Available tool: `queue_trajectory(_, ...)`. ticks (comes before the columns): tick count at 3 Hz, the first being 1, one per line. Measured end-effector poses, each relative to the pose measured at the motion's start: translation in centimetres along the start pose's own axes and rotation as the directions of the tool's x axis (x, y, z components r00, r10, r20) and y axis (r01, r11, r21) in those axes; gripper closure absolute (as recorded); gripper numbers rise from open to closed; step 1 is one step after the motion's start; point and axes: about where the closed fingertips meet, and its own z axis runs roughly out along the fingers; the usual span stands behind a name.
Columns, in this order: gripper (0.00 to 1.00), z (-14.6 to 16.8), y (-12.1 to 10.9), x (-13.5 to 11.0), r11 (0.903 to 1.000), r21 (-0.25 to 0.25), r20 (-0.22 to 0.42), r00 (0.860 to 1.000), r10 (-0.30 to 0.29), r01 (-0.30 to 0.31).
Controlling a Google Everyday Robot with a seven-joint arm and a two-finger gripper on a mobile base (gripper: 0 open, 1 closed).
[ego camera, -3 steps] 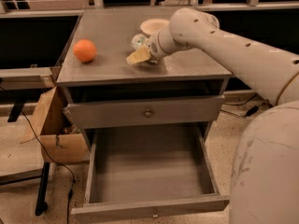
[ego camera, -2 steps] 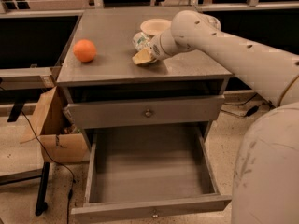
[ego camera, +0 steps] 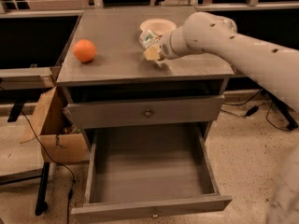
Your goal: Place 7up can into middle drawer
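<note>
The end effector (ego camera: 153, 49) grips the tilted can (ego camera: 148, 37) just above the surface (ego camera: 112, 64) near a bowl (ego camera: 161, 25), while the open drawer (ego camera: 149, 176) below sits empty, so lowering it in remains.

7up can (ego camera: 148, 37): tilted, held in gripper (ego camera: 153, 51) above tabletop (ego camera: 112, 59) | middle drawer (ego camera: 152, 208): wide open

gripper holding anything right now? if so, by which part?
Yes: the gripper holds the 7up can by its lower end. The can is tilted, just in front of the cream bowl over the cabinet top. The exact contact is hidden.
</note>
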Motion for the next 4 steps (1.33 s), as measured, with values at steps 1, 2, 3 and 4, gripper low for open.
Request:
queue_trajectory(1,1.0,-5.0,0.2,-0.8,0.9993,-0.031,0.09,0.996,-0.019,0.022)
queue_trajectory(2,1.0,-9.2,1.5,-0.2,0.9919,-0.118,0.139,0.99,-0.032,0.048)
queue_trajectory(3,1.0,-12.7,3.1,2.2,0.965,-0.251,0.188,0.982,-0.029,0.077)
queue_trajectory(4,1.0,-15.9,3.5,6.4,0.8938,-0.391,0.261,0.958,-0.122,0.22)
